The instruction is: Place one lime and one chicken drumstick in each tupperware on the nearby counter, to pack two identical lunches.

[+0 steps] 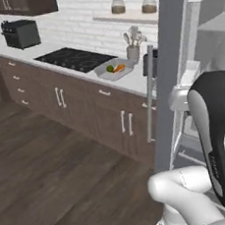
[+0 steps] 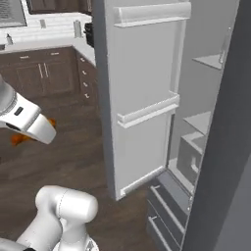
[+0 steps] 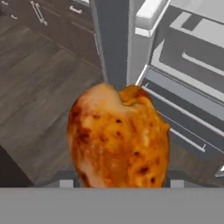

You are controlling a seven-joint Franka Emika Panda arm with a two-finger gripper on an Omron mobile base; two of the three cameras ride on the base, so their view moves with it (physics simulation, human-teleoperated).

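Note:
An orange-brown chicken drumstick (image 3: 119, 135) sits close in the hand view, with my gripper (image 3: 120, 183) shut on it; its fingertips show on either side of the meat. From the right base view, the drumstick (image 2: 19, 139) peeks out from behind my white hand, over the wooden floor. On the pale grey counter (image 1: 16, 50) stands a tupperware (image 1: 114, 74) that holds a green lime (image 1: 110, 68) and another drumstick (image 1: 120, 68).
The open fridge door (image 2: 142, 98) stands right of my hand, with shelves and drawers (image 2: 196, 142) beyond it. On the counter are a black cooktop (image 1: 74, 59), a toaster oven (image 1: 20, 33) and a utensil holder (image 1: 133, 50). Dark wood floor (image 1: 51, 166) spreads in front.

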